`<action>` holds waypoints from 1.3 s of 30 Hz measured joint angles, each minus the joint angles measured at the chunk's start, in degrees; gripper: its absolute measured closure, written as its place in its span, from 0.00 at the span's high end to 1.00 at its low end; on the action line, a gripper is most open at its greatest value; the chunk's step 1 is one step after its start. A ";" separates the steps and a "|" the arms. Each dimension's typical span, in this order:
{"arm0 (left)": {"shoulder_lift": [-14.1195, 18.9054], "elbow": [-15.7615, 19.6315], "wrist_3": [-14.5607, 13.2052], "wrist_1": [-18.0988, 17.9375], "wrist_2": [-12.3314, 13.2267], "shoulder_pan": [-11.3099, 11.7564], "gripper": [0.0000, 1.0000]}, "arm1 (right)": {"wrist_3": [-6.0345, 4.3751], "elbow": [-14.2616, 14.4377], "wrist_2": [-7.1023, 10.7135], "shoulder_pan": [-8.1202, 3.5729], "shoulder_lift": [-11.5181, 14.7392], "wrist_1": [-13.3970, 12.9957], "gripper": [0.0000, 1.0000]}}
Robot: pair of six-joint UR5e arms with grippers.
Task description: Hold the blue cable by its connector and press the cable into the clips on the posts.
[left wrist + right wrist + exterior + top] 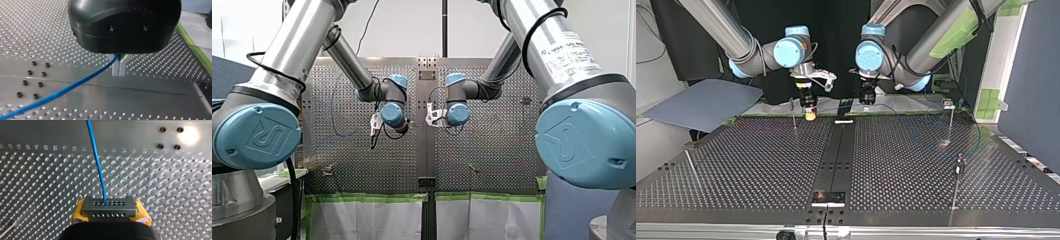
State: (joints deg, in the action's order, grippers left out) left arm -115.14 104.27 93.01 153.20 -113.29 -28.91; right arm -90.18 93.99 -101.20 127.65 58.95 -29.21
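Observation:
In the right wrist view my right gripper (110,213) is shut, its yellow pads (79,211) clamping a grey metal connector (109,205) with rows of holes. The blue cable (98,162) leaves the connector and runs straight ahead over the perforated table. My left gripper (119,72) has its metal fingers shut on the blue cable (75,83), which trails away beneath the gripper body. Across the table, my right gripper (809,115) hangs at the far edge beside a thin post (793,114), and my left gripper (866,99) hangs a little apart from it, past the centre strip.
More thin posts with clips stand on the table (761,165): one far right (950,117), one nearer right (959,172), one leaning at the near left (692,167). A dark centre strip (836,160) divides the plate. Green tape edges the table's far side.

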 joint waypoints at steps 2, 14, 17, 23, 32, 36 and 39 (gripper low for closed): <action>-0.67 0.09 0.32 -0.95 -0.30 -0.50 0.00 | 0.07 1.03 -0.20 -0.33 -0.06 -1.04 0.00; -4.94 0.62 0.14 -7.38 -2.98 -3.91 0.00 | -0.40 7.92 -2.57 -3.01 -1.96 -7.93 0.00; -5.51 0.62 0.09 -8.92 -3.82 -4.60 0.02 | -0.47 9.69 -2.93 -3.49 -3.61 -9.70 0.00; -6.24 0.61 0.28 -12.37 -5.73 -5.99 0.09 | -0.47 13.28 -3.50 -4.38 -6.60 -13.28 0.00; -10.53 -1.16 0.32 -17.36 -6.21 -8.25 0.09 | -0.30 18.33 -4.86 -5.82 -7.29 -15.16 0.00; -13.02 -3.35 -0.38 -18.27 -7.41 -8.94 0.09 | -0.21 20.42 -6.47 -7.16 -7.42 -15.53 0.00; -14.79 -4.95 -0.91 -17.63 -8.01 -9.23 0.02 | -0.15 20.99 -7.20 -7.87 -7.53 -15.58 0.00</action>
State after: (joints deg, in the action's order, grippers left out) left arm -129.93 99.32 92.09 135.57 -121.30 -38.14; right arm -90.33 114.98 -108.40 119.78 51.42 -44.79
